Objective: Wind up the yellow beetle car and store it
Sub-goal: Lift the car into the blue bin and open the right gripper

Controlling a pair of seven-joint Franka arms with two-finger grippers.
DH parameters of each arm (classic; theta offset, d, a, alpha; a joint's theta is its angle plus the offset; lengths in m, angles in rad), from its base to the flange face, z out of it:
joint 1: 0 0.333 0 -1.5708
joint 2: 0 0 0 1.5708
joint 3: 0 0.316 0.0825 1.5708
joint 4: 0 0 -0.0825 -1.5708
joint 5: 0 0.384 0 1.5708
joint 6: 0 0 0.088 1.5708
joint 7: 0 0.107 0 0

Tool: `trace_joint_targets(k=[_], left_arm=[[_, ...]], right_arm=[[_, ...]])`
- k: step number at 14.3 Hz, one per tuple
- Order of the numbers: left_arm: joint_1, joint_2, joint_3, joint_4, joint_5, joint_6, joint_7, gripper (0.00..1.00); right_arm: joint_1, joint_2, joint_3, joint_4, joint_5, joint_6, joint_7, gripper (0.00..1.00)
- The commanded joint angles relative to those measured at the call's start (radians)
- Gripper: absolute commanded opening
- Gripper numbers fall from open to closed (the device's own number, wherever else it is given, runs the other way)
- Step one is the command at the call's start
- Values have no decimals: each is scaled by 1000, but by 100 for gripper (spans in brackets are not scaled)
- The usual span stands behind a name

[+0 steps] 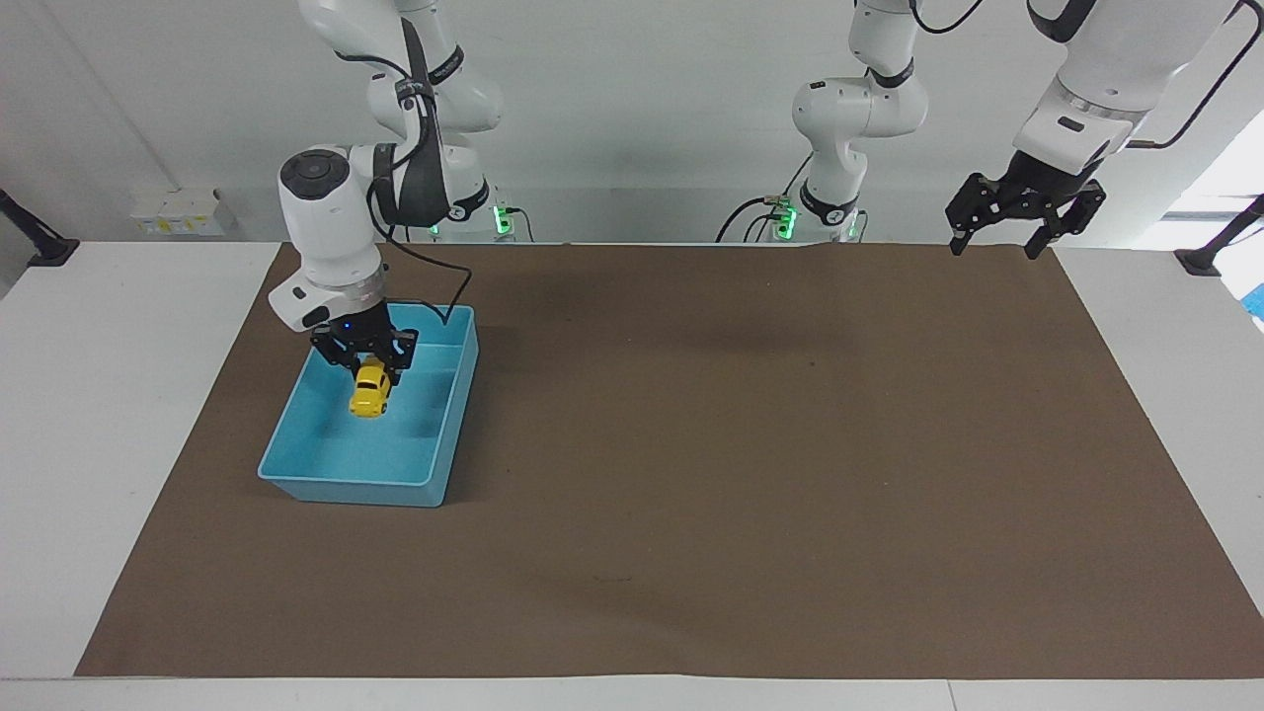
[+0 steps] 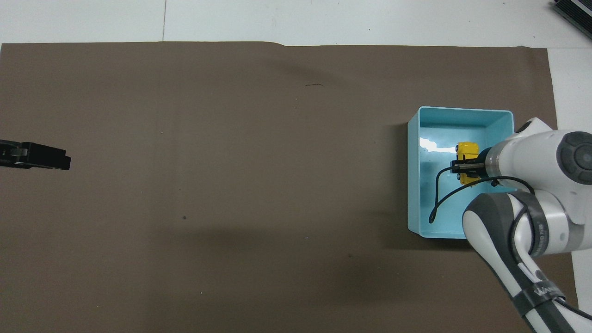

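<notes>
The right tool (image 1: 364,361) hung inside the blue bin (image 1: 296,446), its fingers clamped on the yellow beetle car (image 1: 370,387). In the facing view the car hung about level from the fingers, its underside close to the bin floor; whether it touched the floor could not be told. In the overhead view the right tool (image 2: 462,166) crossed the middle of the yellow beetle car (image 2: 467,152), with the yellow body showing on both sides of the dark fingers, in the half of the blue bin (image 2: 414,185) farther from the robots. A black cable (image 2: 437,196) looped down from the tool's wrist over the bin's inside.

The bin stood on the brown mat (image 1: 750,474) that covered most of the table (image 1: 109,395), toward the right arm's end and fairly near the robots.

The left tool (image 1: 997,237) waited in the air over the mat's edge at the left arm's end of the table, its fingers spread apart and holding nothing. In the overhead view only the left tool's (image 2: 44,157) dark tip showed at the edge.
</notes>
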Motion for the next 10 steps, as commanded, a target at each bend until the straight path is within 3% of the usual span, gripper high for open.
trace_joint_targets(k=[1, 5, 6, 7, 10], left_arm=[[12, -13, -1, -3, -3, -5, 9, 100], [12, -13, -1, -3, -3, -5, 9, 100], [12, -13, -1, -3, -3, -5, 9, 100], [12, -13, -1, -3, -1, -5, 9, 100], [12, -11, -1, -3, -1, -5, 9, 100]], right_arm=[[-31, -31, 8, -146, 22, 171, -50, 0], [-59, 22, 8, -264, 22, 368, -84, 0], [-59, 24, 8, -263, 22, 368, -80, 18], [-59, 29, 7, -261, 22, 368, -72, 99], [-60, 13, 8, -255, 22, 354, -76, 100]])
